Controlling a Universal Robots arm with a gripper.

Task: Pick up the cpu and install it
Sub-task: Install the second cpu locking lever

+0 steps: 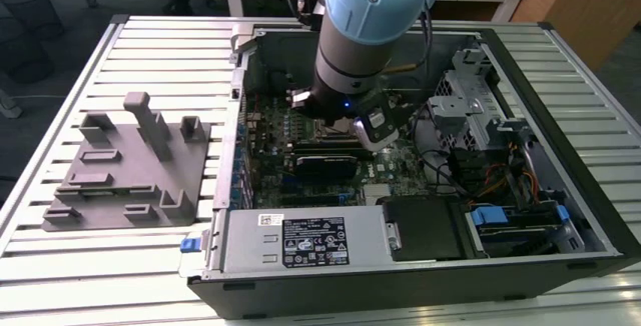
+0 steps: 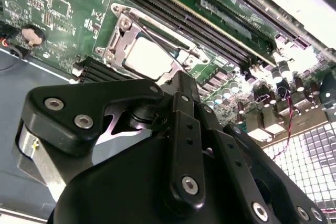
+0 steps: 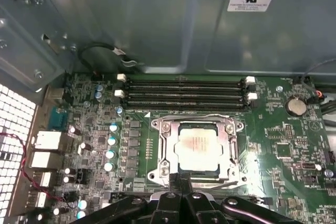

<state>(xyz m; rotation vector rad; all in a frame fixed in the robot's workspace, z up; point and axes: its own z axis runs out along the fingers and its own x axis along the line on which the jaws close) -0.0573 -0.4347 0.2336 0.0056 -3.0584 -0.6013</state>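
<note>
Silvery cpu (image 3: 202,149) lies flat inside the socket frame (image 3: 159,153) on the green motherboard (image 3: 294,140), beside the memory slots (image 3: 184,92); we judge it seated square so its contacts meet the socket. Above it hangs the gripper (image 2: 157,121), holding nothing; its jaws are shut

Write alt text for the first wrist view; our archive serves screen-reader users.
A silvery cpu sits inside the metal socket frame on a green motherboard, with the robot's black hand just at the frame's edge. Four memory slots run beyond the socket, below the grey case wall.
</note>
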